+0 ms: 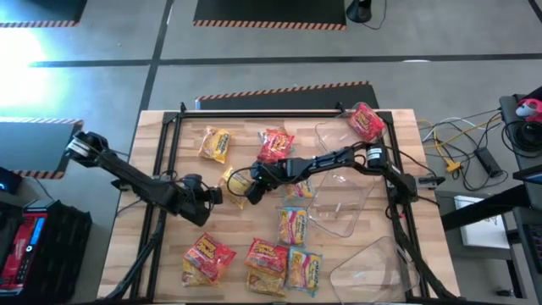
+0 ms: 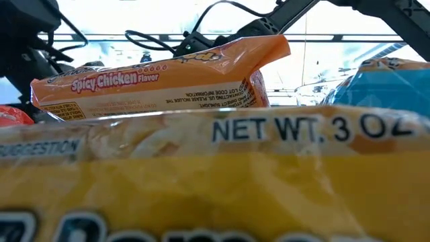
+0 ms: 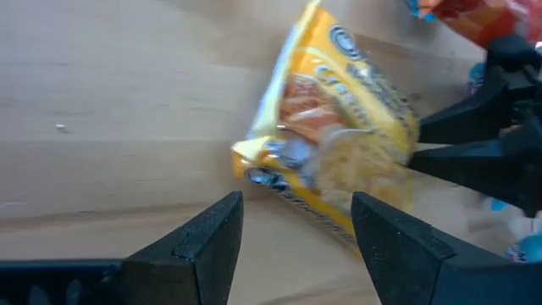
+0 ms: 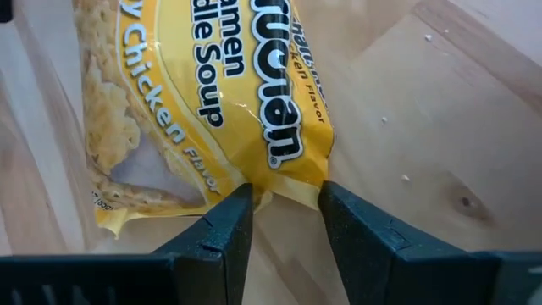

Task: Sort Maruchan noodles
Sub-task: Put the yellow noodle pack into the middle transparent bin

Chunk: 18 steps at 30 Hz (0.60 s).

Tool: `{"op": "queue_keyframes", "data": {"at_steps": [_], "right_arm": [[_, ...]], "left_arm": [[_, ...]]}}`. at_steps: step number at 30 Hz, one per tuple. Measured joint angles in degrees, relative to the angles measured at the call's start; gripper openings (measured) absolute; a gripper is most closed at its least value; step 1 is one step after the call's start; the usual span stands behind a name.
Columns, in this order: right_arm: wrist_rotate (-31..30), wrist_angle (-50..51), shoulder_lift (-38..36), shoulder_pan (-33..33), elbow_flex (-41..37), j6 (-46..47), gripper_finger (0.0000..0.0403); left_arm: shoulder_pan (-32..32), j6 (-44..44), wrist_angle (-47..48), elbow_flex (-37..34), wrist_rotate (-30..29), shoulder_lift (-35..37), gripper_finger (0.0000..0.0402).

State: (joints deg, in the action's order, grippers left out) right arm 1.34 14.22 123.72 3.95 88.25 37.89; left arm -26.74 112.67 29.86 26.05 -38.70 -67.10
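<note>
A yellow chicken-flavour Maruchan packet point(image 1: 234, 183) sits mid-table between both grippers. My right gripper point(image 1: 254, 185) reaches in from the right and is shut on its edge; the right wrist view shows the packet point(image 4: 203, 102) filling the picture ahead of my right gripper point(image 4: 285, 203). My left gripper point(image 1: 213, 195) is open just left of the packet, and in its wrist view the packet point(image 3: 339, 144) is tilted ahead of the fingertips point(image 3: 296, 224), untouched. Other packets lie flat: yellow point(image 1: 213, 144), red point(image 1: 275, 144), red point(image 1: 366, 121), and several near the front edge point(image 1: 267, 254). My right gripper pinches the yellow packet between its two fingers at one corner of the sealed edge point(image 4: 284, 182). The fingers point(image 3: 457, 165) come steeply down from the table's right. In the left wrist view the packet is tilted, its opposite corner point(image 3: 254, 165) low by the wood.
Clear plastic tubs stand on the table's right half point(image 1: 343, 191) point(image 1: 373, 267). A black frame point(image 1: 174, 152) borders the work area. Close to the low camera lie a yellow packet point(image 2: 215, 175), an orange Spicy Chicken packet point(image 2: 161, 77) and a blue one point(image 2: 390, 87). Cables lie off the right side point(image 1: 461, 144).
</note>
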Motion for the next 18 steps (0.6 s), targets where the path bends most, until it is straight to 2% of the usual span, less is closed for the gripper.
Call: {"op": "queue_keyframes", "data": {"at_steps": [7, 18], "right_arm": [[0.17, 3.77, -0.02, -0.33, 0.0, -2.57, 0.0128], [0.16, 7.38, 0.04, -1.08, -0.15, -8.88, 0.0128]], "left_arm": [[0.43, 2.06, -4.36, -3.14, -1.5, -1.26, 0.0204], [4.6, -8.23, -27.93, -9.17, -2.38, -2.98, 0.0204]]}}
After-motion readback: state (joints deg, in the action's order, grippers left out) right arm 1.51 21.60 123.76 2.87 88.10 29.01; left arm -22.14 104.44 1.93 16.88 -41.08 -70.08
